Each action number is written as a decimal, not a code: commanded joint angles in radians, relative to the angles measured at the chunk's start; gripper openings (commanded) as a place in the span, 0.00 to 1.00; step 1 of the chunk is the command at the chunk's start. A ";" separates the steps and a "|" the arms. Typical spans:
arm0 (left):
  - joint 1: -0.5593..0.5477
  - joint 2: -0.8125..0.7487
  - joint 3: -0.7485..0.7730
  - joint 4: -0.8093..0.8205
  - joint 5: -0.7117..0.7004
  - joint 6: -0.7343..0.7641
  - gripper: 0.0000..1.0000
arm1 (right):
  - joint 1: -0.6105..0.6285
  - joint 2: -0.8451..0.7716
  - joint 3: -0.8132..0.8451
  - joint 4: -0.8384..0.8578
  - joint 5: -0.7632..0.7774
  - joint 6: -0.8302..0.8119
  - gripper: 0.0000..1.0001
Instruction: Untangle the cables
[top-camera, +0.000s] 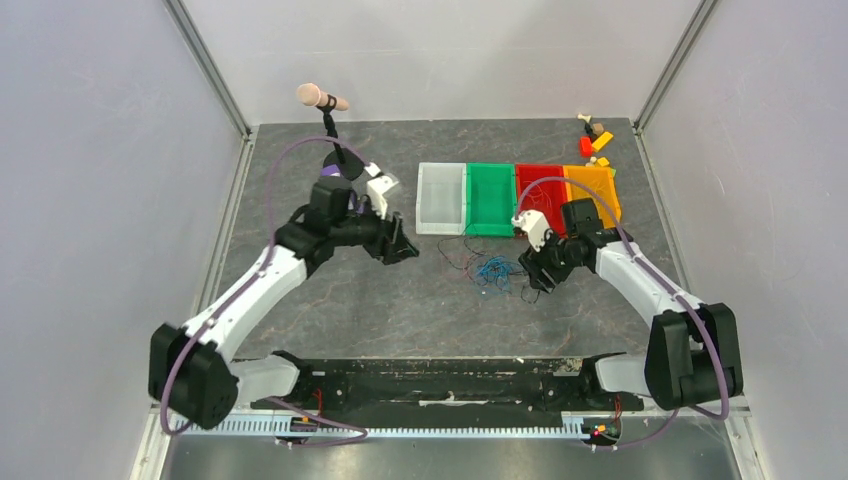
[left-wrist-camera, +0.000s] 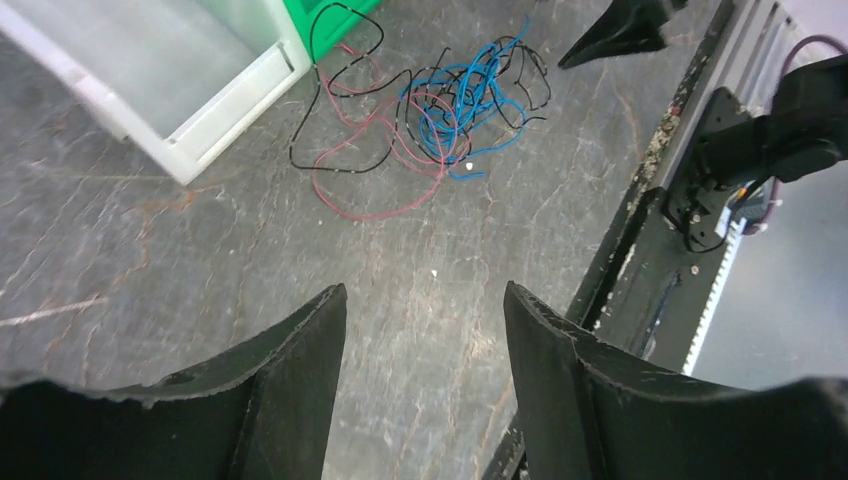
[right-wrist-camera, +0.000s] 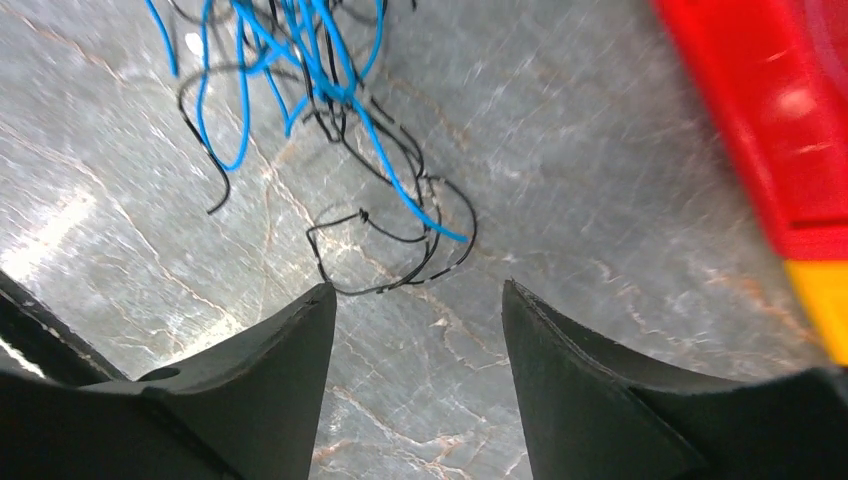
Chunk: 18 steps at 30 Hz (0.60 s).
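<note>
The cables (top-camera: 490, 268) lie in a tangled clump of blue, black and red wires on the table in front of the bins. In the left wrist view the clump (left-wrist-camera: 440, 105) has blue wires in its middle, with red and black loops spreading left. In the right wrist view blue and black wires (right-wrist-camera: 330, 110) lie just ahead of the fingers. My left gripper (top-camera: 405, 250) is open and empty, left of the clump. My right gripper (top-camera: 533, 278) is open and empty, at the clump's right edge, low over the table.
A row of bins stands behind the cables: clear (top-camera: 441, 198), green (top-camera: 490, 198), red (top-camera: 540, 195) and orange (top-camera: 595, 190). A microphone on a stand (top-camera: 322, 98) is at the back left. Small toy pieces (top-camera: 594, 138) lie at the back right.
</note>
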 joint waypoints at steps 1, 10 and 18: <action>-0.085 0.119 0.026 0.231 -0.102 -0.075 0.66 | -0.009 -0.032 0.112 -0.051 -0.100 0.028 0.65; -0.229 0.455 0.149 0.536 -0.243 -0.362 0.60 | -0.009 0.081 0.134 0.169 -0.188 0.322 0.54; -0.308 0.643 0.248 0.590 -0.472 -0.507 0.60 | -0.011 0.089 0.111 0.175 -0.144 0.308 0.53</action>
